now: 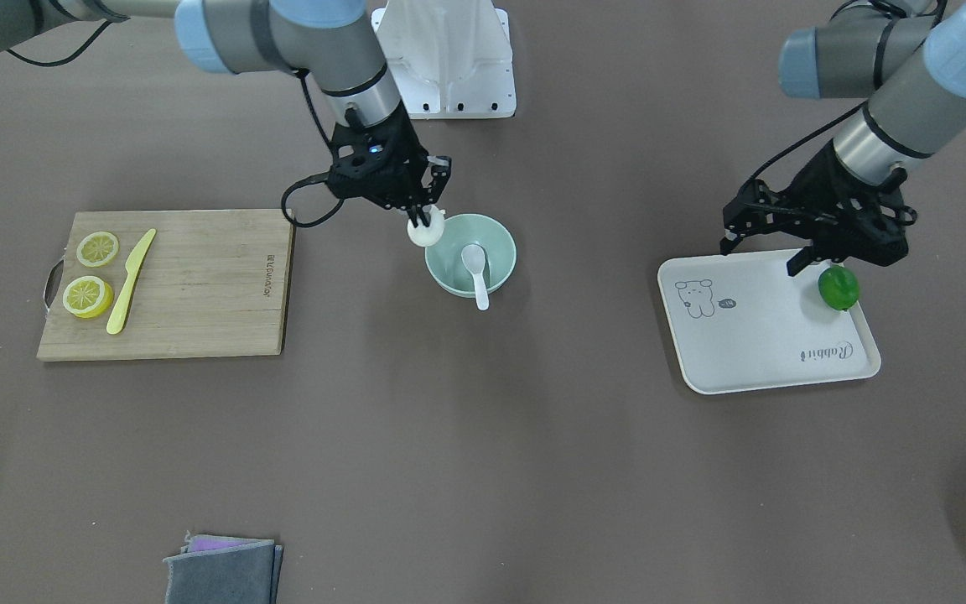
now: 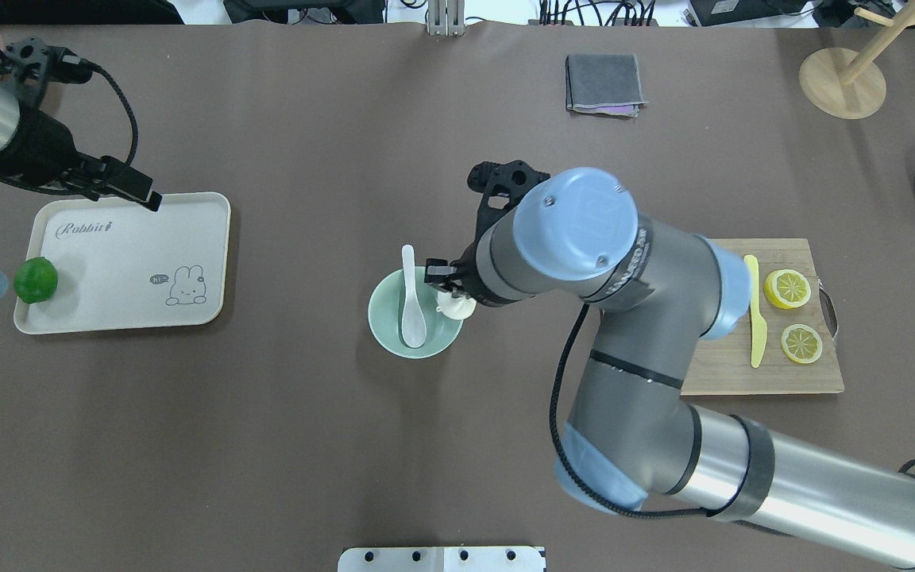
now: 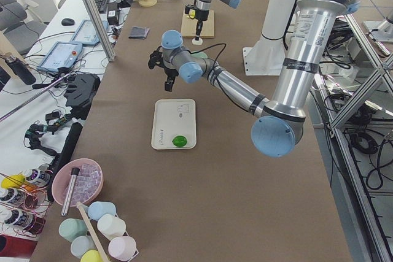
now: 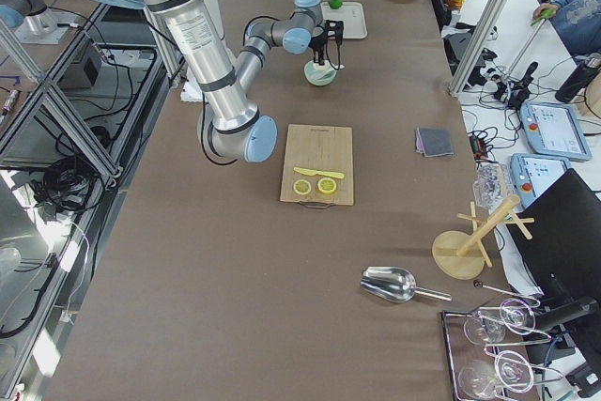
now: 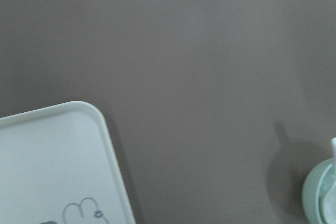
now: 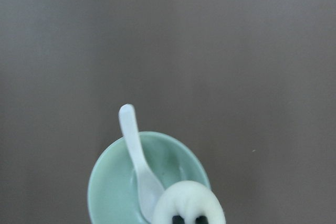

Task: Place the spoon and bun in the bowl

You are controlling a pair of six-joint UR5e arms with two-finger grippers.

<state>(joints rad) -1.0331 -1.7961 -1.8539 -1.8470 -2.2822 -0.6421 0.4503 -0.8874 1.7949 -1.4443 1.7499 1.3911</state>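
One item is not yet in place: the bun (image 1: 428,234), pinched between the fingers of the right gripper (image 1: 424,220). It hangs directly under the gripper, over the near rim of the bowl (image 1: 501,237) and not over its hollow. The spoon (image 1: 476,270) already lies inside, its scoop just below and beside the gripper and its handle sticking out over the rim on the side away from it.

If let go here, the bun may strike the rim and roll out onto the table. If it lands on the scoop, it may lever the overhanging spoon out. A careless descent could also nudge the light bowl.

The left gripper (image 1: 761,254) is spread and empty, well apart from all this, above a tray (image 1: 751,361).
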